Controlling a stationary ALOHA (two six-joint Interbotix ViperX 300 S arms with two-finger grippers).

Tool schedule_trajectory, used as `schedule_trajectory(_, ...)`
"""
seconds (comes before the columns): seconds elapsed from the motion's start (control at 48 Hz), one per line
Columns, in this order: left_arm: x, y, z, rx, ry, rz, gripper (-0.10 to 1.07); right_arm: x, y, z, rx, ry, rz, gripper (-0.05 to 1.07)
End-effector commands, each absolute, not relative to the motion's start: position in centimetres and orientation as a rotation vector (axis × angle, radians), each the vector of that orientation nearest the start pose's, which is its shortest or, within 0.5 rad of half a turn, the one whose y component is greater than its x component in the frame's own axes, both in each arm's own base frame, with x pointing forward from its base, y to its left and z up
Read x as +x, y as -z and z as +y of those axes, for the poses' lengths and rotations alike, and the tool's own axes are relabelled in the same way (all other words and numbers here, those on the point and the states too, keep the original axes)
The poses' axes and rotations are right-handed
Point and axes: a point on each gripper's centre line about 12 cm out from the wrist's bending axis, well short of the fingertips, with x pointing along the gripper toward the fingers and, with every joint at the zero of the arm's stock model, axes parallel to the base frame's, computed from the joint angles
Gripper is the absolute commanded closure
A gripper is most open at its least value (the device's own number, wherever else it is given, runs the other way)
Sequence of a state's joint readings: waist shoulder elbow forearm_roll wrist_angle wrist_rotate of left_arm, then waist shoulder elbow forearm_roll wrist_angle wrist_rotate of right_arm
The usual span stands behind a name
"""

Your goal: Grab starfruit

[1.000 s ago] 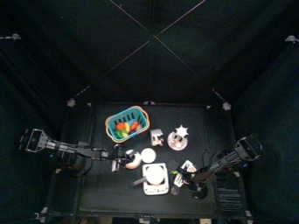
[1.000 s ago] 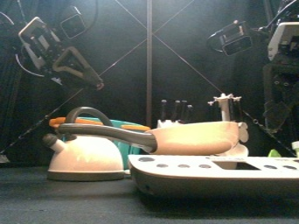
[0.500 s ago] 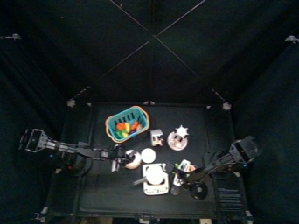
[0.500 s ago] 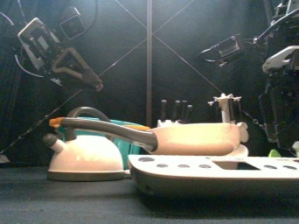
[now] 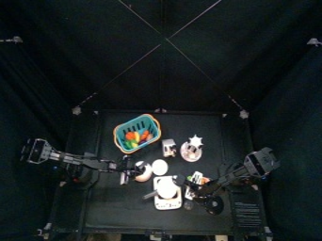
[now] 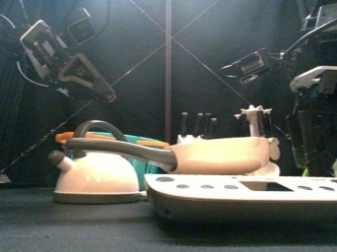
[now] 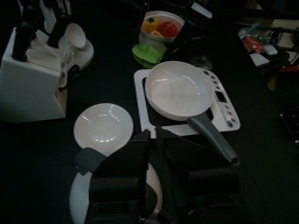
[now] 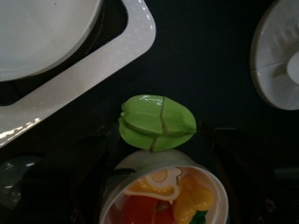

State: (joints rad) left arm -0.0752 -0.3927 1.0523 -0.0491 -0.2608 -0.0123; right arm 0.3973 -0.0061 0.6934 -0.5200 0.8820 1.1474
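Starfruit [image 8: 156, 123] is lying ungrasped near the table's middle as the right gripper, jaws spread fully apart, is descending above it.

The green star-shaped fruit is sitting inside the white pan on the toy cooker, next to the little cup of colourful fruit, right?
Not quite. The green star-shaped fruit is not inside the white pan; it lies on the bare black table, beside the white toy cooker that carries the pan. The right wrist view shows this. It is indeed next to the little cup of colourful fruit.
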Motion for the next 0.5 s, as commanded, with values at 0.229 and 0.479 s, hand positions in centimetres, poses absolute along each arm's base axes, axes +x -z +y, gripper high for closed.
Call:
schedule_trajectory(0.229, 28.8, -20.3, -2.0, -0.042, 0.05, 0.379, 0.39, 29.8, -11.8, 6.3, 0.104, 0.553, 1.267, 0.0)
schedule_trajectory(0.479, 28.8, -20.3, -2.0, -0.042, 0.05, 0.379, 0.39, 29.5, -10.8, 5.7, 0.093, 0.578, 1.296, 0.0)
